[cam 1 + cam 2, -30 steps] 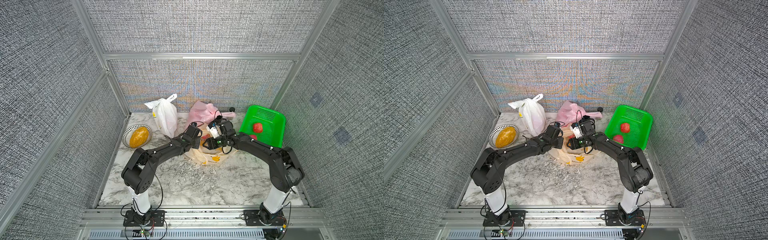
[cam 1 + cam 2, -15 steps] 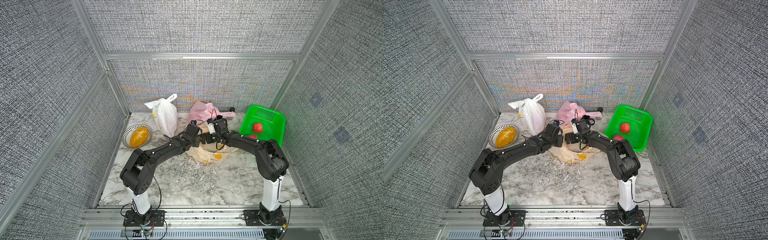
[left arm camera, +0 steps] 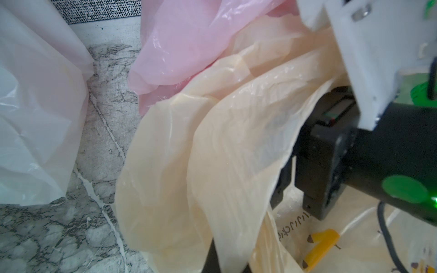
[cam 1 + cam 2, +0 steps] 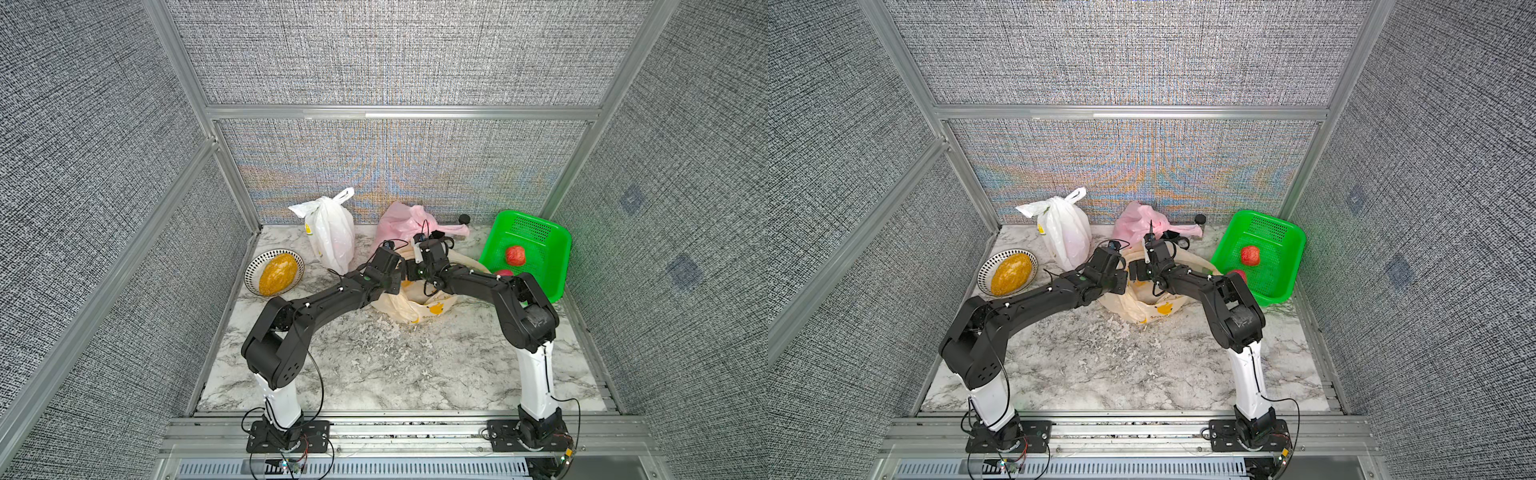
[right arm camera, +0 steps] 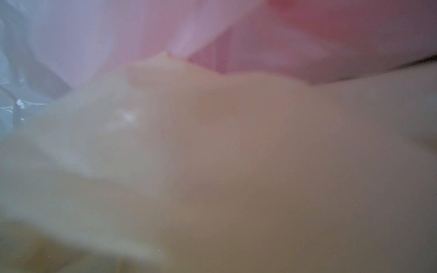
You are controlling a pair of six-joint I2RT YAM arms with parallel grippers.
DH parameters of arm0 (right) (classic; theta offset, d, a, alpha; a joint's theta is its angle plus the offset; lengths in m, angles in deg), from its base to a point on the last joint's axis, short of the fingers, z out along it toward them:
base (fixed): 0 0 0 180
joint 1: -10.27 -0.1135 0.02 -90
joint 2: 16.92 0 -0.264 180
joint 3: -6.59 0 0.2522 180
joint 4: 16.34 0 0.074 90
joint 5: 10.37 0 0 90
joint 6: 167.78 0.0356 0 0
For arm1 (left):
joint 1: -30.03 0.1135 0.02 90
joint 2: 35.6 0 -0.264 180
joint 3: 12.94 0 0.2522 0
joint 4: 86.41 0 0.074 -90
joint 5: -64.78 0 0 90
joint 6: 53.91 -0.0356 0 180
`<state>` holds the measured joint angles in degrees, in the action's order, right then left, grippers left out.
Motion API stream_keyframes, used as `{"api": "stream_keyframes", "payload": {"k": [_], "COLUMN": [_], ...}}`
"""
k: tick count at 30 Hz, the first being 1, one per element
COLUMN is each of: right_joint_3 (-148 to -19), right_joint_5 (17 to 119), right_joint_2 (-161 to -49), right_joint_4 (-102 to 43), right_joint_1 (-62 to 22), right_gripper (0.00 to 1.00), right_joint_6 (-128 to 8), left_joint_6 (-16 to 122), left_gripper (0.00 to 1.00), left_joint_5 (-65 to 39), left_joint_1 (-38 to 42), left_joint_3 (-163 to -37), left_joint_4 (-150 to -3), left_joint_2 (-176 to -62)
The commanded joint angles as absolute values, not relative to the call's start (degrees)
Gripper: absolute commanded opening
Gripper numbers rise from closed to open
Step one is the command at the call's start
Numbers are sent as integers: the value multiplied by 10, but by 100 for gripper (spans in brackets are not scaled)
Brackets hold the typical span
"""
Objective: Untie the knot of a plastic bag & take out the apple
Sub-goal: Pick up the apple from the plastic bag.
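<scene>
**Bag mouth lay between the grippers, with the right one nearer its inside**

The bag [image 4: 419,309] was seen at mid-table, slumped on the marble, with its long axis running from left to right, and the pink bag [image 4: 401,220] was touched by its far folds. No knot could be made out. The mouth appeared to be open already, since printed inner film was shown in the left wrist view.

The left gripper [image 4: 395,279] was closed. A fold of the bag's rim seemed to be pinched in it and held up on the left side of the mouth. The right gripper [image 3: 293,203] was placed just inside that raised fold, over the opening, and its jaws appeared to be apart with nothing held between them.

No apple could be seen in the bag. The right wrist view was filled with blurred film, so whether one lay under it could not be told. Two red fruits [image 4: 515,255] were found in the basket [image 4: 552,266] to the right, well apart from both grippers.

If an apple was left inside, it was judged to lie below and ahead of the right gripper. That arm was therefore judged the nearer one for the reach, while the mouth was kept open by the left.
</scene>
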<state>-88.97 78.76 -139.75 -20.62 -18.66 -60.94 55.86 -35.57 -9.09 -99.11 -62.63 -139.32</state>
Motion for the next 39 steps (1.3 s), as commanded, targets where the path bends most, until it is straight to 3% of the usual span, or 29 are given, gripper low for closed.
{"api": "stream_keyframes", "payload": {"k": [1,10,20,24,27,39], "right_joint_3": [-903,-937,-898,-881,-868,-780], "right_joint_5": [808,827,801,792,775,706], "right_joint_2": [-1412,-1457,-1436,-1416,-1398,-1312], "right_joint_4": [-153,-112,-70,-81,-103,-179], "right_joint_1": [-189,-191,-190,-190,-190,-191], "right_gripper": [98,97,52,50,40,37], "right_joint_6": [-593,-587,-597,-606,-616,-640], "left_joint_6": [557,556,558,560,560,559], "left_gripper": [0,0,0,1,1,2], "left_joint_5": [-346,-346,-348,-350,-352,-361], "left_joint_1": [-90,-90,-90,-90,-90,-90], "left_joint_3": [-996,-996,-991,-989,-987,-971], "left_joint_4": [-621,-616,-615,-616,-617,-622], "left_joint_2": [-1397,-1396,-1394,-1394,-1393,-1383]}}
